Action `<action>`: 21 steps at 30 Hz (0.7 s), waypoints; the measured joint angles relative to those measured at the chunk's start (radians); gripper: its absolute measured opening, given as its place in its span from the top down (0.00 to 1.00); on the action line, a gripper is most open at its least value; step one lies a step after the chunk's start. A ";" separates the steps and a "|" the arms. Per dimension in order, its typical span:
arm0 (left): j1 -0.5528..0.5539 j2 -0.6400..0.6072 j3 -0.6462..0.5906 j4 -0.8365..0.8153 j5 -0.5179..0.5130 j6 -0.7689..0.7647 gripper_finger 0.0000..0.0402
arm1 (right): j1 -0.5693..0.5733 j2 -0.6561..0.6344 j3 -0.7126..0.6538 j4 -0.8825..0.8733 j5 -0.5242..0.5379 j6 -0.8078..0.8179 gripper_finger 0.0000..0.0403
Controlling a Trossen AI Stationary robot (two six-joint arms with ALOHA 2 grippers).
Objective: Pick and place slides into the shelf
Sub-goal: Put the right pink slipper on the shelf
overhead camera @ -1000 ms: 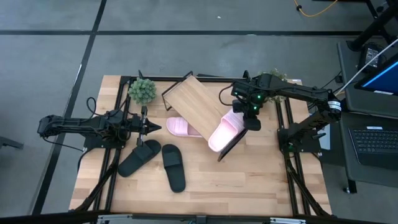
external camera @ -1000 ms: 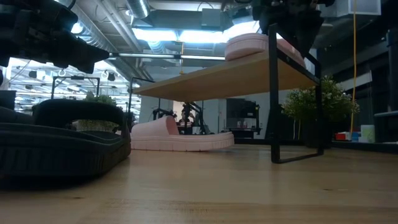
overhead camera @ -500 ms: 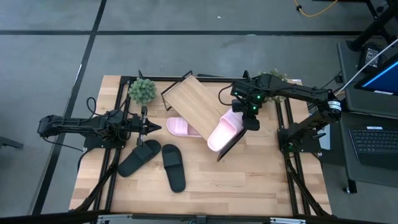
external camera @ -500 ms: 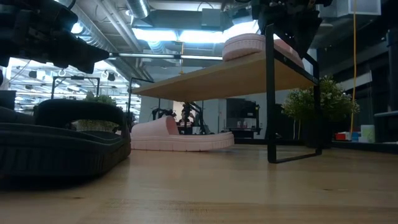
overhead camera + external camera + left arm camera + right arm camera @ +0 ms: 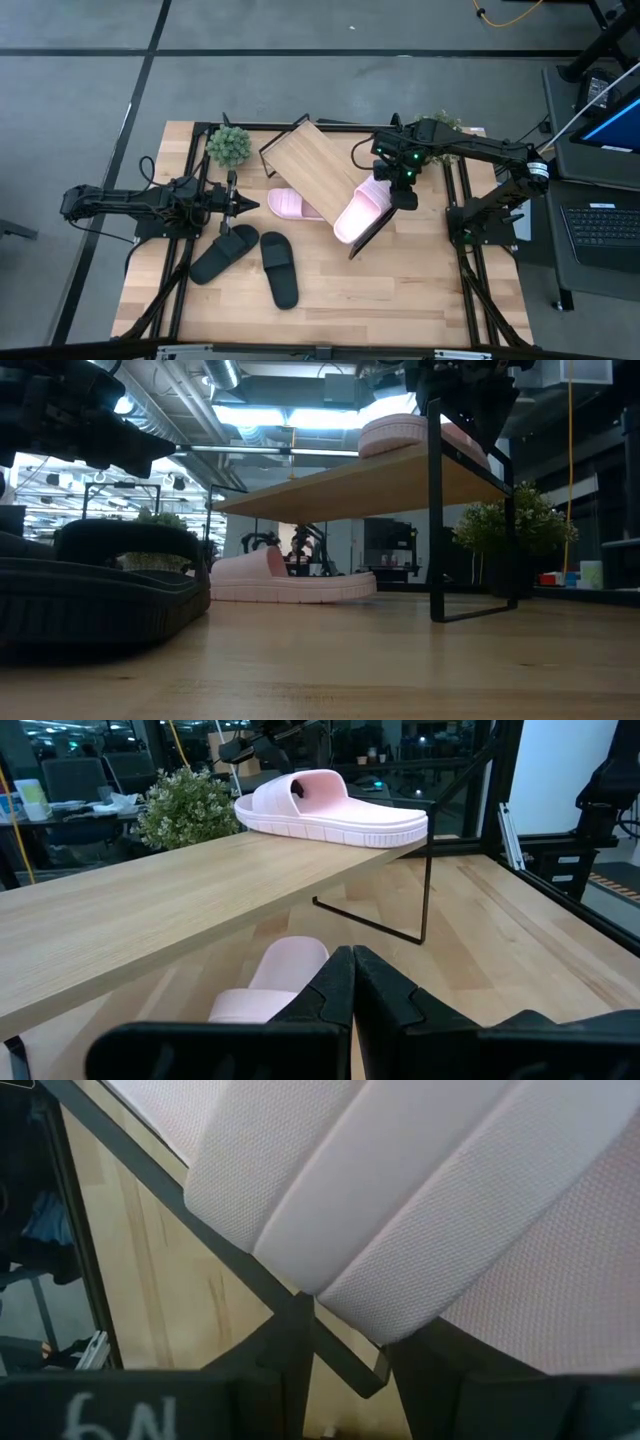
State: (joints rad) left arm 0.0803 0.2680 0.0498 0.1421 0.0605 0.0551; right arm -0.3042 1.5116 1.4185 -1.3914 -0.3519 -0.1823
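The shelf (image 5: 315, 175) stands slantwise on the table, a wood-grain board on a thin black frame. One pink slide (image 5: 358, 212) lies on the board's near right end (image 5: 400, 432). My right gripper (image 5: 403, 192) is at that slide's strap end. A second pink slide (image 5: 285, 203) lies by its sole on the tabletop, half under the shelf. Two black slides (image 5: 225, 253) (image 5: 281, 269) rest on the table, nearer and to the left. My left gripper (image 5: 247, 203) hovers shut left of the shelf, pointing at it (image 5: 352, 980). My right gripper comes down from above and from the table's right onto the strap end (image 5: 380, 1295) of the pink slide on the shelf. In the right wrist view the strap's edge sits between the two fingers (image 5: 290, 1345). The slide lies by its sole on the board.
A small potted plant (image 5: 229, 146) stands at the table's far left by the shelf's far end, another (image 5: 440, 122) behind the right arm. Black rails run along both table sides. Bare tabletop lies along the near edge and near right (image 5: 420, 290). A laptop (image 5: 605, 225) sits beyond the table's right.
About a second ago the shelf's near right end, with the pink slide on it, shifted a little toward the table's left under my right gripper. Since then it has stayed put. My left arm has kept still.
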 joint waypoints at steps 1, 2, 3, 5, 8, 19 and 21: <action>0.000 0.000 0.000 0.000 0.000 0.000 1.00 | 0.000 0.000 0.000 0.000 0.003 -0.001 0.70; 0.000 0.000 0.000 0.000 0.000 0.000 1.00 | 0.000 0.000 0.000 0.000 0.014 0.001 0.70; 0.000 0.000 0.000 0.000 0.000 0.000 1.00 | 0.000 0.000 0.000 0.000 0.033 0.005 0.70; 0.000 0.000 0.000 0.000 0.000 0.000 1.00 | 0.000 0.000 0.000 0.000 0.072 0.023 0.70; 0.000 0.000 0.000 -0.001 0.000 0.000 1.00 | 0.000 0.000 0.000 0.001 0.079 0.020 0.70; 0.000 0.000 0.000 -0.035 0.000 0.000 1.00 | 0.000 0.000 0.000 -0.007 0.105 0.021 0.70; 0.000 0.000 0.000 -0.035 0.000 0.000 1.00 | 0.000 0.000 0.000 -0.014 0.105 0.021 0.70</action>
State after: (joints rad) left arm 0.0803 0.2680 0.0498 0.1066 0.0608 0.0551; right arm -0.3042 1.5120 1.4185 -1.4057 -0.2474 -0.1608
